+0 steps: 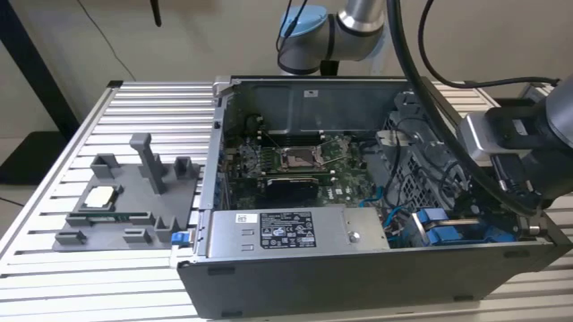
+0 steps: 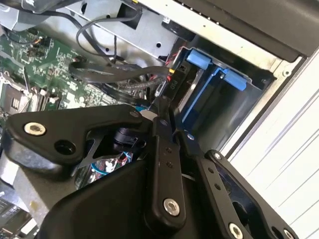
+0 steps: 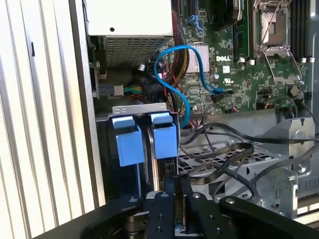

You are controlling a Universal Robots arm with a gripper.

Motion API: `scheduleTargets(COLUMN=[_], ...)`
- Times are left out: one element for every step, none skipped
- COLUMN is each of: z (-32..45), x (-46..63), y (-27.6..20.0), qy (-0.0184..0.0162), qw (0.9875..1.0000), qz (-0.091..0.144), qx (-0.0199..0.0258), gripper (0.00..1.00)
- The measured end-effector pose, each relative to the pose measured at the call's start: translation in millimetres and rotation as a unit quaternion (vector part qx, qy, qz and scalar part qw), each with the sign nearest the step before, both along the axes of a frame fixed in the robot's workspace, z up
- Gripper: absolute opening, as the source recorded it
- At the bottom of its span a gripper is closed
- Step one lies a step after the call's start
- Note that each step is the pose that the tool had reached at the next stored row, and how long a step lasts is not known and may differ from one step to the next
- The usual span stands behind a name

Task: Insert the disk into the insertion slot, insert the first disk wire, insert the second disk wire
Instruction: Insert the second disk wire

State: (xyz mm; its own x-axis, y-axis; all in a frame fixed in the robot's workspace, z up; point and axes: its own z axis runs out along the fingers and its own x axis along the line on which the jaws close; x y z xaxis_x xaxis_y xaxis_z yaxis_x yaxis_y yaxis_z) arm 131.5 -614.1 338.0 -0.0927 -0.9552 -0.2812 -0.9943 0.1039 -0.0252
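Nearest us, the hand [image 2: 160, 107] hung pressed together just above the insertion slot [image 3: 144, 139], beside the power supply [image 1: 296, 230], inside the case [image 1: 358, 282].

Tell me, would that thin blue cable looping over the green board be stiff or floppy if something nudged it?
Probably floppy: the blue cable hangs in loose curves in the first wrist view. It looks thin, so likely light. One end seems plugged into the motherboard, so it would likely swing rather than slide away.
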Motion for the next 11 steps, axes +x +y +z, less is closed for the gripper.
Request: scheduleTargets(z=[0.3,0.8,1.3,1.7,1.8,1.8,1.8,2.0,2.9,3.8,4.3], x=[0.4,0.8,1.4,2.3,3.5,4.8,6.1,7.2,8.0,8.5,8.9], y=[1.3,2.7,3.7,4.4,4.8,5.0,5.1,5.3,5.5,6.0,6.7], qy=[0.0019,0.0038,0.0061,0.0091,0.0125,0.0163,0.0201,0.0237,0.0269,0.0291,0.0307], qw=[1.0000,1.0000,1.0000,0.9999,0.9999,0.9998,0.9997,0.9996,0.9995,0.9994,0.9994], qz=[0.000,0.000,0.000,0.000,0.000,0.000,0.000,0.000,0.000,0.000,0.000], qx=[-0.0012,-0.0025,-0.0037,-0.0051,-0.0068,-0.0090,-0.0114,-0.0137,-0.0154,-0.0161,-0.0164], gripper=[0.16,0.16,0.16,0.16,0.16,0.16,0.16,0.16,0.16,0.16,0.16])
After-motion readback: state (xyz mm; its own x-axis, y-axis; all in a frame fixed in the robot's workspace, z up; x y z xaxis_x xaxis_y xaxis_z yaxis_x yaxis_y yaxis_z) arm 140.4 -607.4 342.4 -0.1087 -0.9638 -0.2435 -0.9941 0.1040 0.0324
